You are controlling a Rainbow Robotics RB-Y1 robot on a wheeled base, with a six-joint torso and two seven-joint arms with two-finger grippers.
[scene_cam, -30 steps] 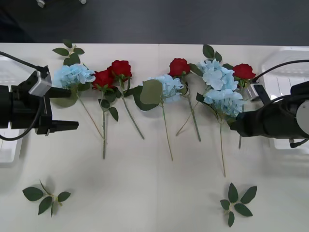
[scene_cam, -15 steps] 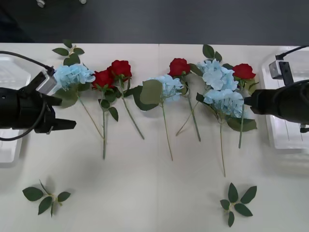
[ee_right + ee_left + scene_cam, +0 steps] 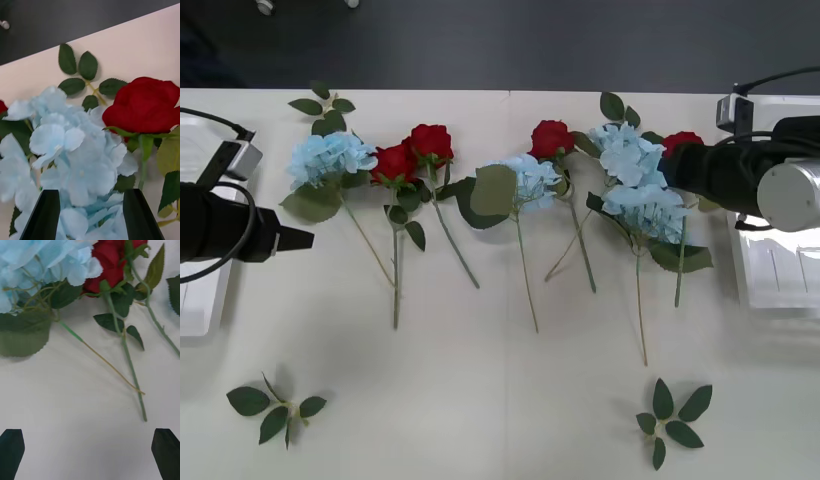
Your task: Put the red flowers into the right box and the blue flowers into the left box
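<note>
Several red flowers (image 3: 430, 142) and blue flowers (image 3: 332, 155) lie in a row across the table, stems toward me. My right gripper (image 3: 670, 165) hovers open at the right end of the row, beside the rightmost red rose (image 3: 683, 141). In the right wrist view its black fingers (image 3: 43, 213) stand on either side of a blue cluster (image 3: 75, 157), with the rose (image 3: 144, 105) just beyond. My left gripper (image 3: 302, 240) is open over bare table, near the leftmost blue flower (image 3: 45, 258) and a red rose (image 3: 108, 262). The right box (image 3: 780, 290) and left box (image 3: 200, 300) sit at the table's ends.
Flowerless leaf sprigs lie at the far left (image 3: 325, 105), near left (image 3: 275, 405) and near right (image 3: 670, 420). The table's far edge meets dark floor just behind the blooms. Bare tabletop stretches along the near side between the sprigs.
My right arm has swung from the rightmost rose's stem up to beside its bloom. My left gripper has drawn back leftward, away from the leftmost blue flower.
</note>
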